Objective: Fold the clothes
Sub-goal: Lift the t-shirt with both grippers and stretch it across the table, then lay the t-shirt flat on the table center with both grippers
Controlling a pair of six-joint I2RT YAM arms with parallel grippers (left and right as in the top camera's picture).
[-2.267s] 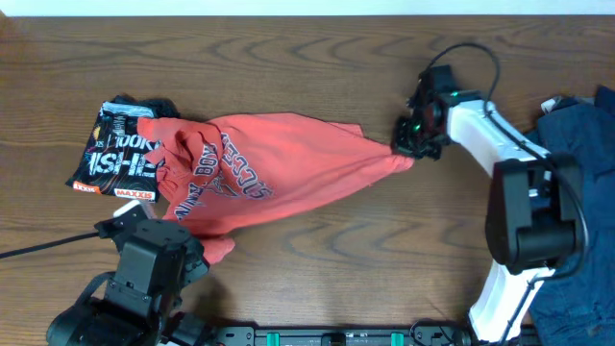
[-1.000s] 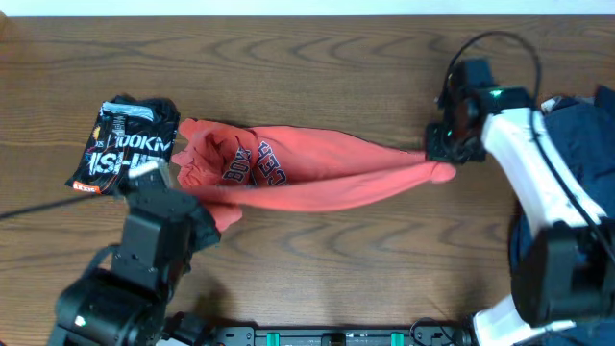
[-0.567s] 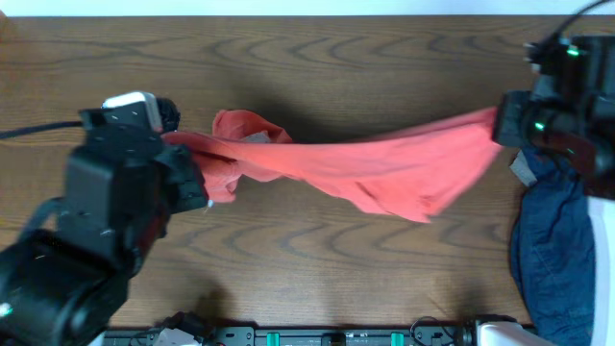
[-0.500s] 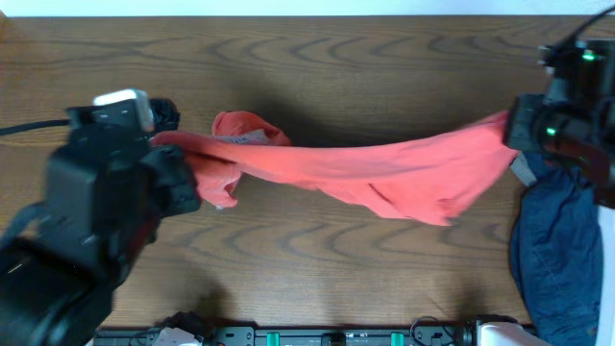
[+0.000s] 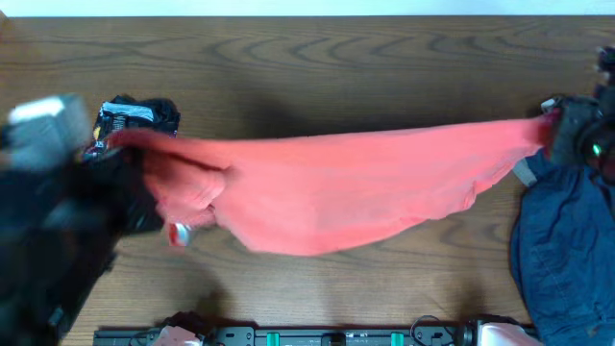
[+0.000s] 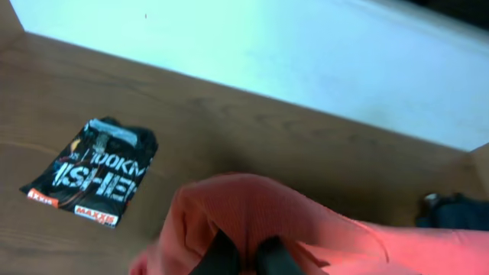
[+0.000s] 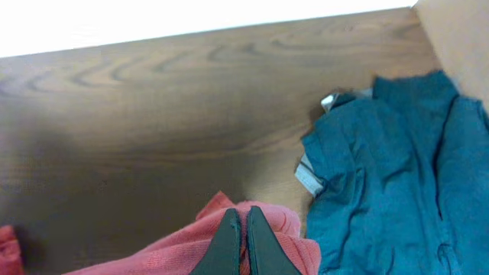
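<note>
The coral-red T-shirt [image 5: 356, 187] hangs stretched in the air across the table, held at both ends. My left gripper [image 6: 243, 256] is shut on its left end; the left arm [image 5: 48, 211] is a large dark blur at the left of the overhead view. My right gripper [image 7: 244, 229] is shut on the right end, and it also shows at the right edge of the overhead view [image 5: 567, 135]. The coral cloth shows in the left wrist view [image 6: 252, 214] and in the right wrist view [image 7: 229, 244]. A folded black T-shirt with white lettering [image 5: 130, 120] lies at the far left, also in the left wrist view [image 6: 92, 172]. A navy blue shirt [image 5: 562, 250] lies crumpled at the right, also in the right wrist view [image 7: 390, 160].
The brown wooden table [image 5: 317, 67] runs under the raised shirt. A pale wall or floor band [image 6: 267, 61] lies beyond the table's far edge. A black rail [image 5: 317, 336] runs along the front edge.
Both grippers have lifted and pulled apart, drawing the bunched coral shirt out into a wide sheet. The left arm rose toward the camera and the right gripper moved to the right edge.
</note>
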